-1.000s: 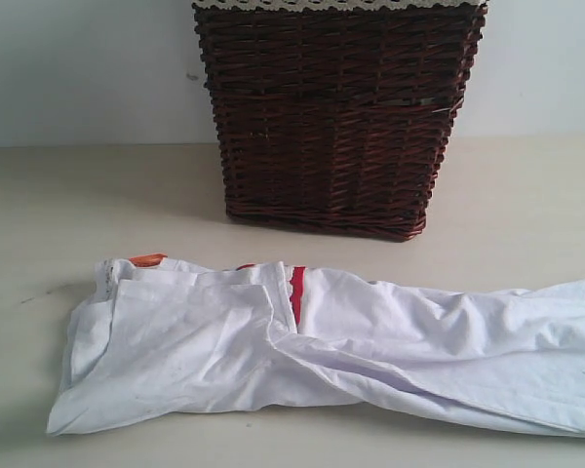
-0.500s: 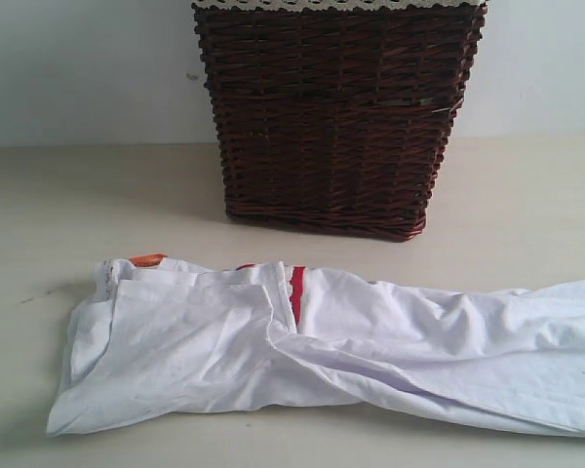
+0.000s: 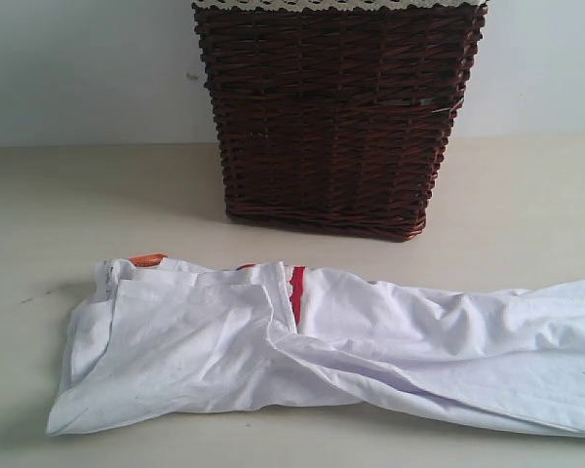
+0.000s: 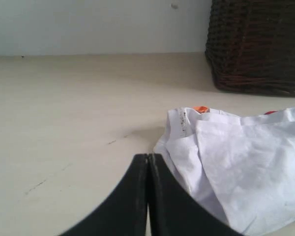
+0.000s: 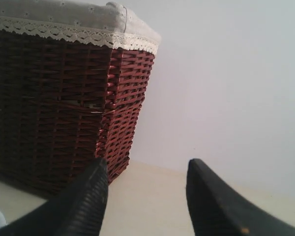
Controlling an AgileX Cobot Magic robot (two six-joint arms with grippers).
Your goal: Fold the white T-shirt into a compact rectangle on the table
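Observation:
The white T-shirt [image 3: 302, 351] lies in a long, wrinkled band across the front of the table [image 3: 88, 205], running off the right edge of the exterior view. A red strip and an orange neck tag show along its far edge. Neither arm appears in the exterior view. In the left wrist view my left gripper [image 4: 148, 156] is shut with nothing in it, its tips just beside the white T-shirt [image 4: 236, 162] and over bare table. My right gripper [image 5: 146, 167] is open and empty, facing the wall and the basket, with only table between its fingers.
A dark brown wicker basket [image 3: 336, 117] with a lace-trimmed cloth lining stands at the back centre, behind the shirt. It also shows in the left wrist view [image 4: 258, 44] and close in the right wrist view [image 5: 59, 93]. A pale wall rises behind the table.

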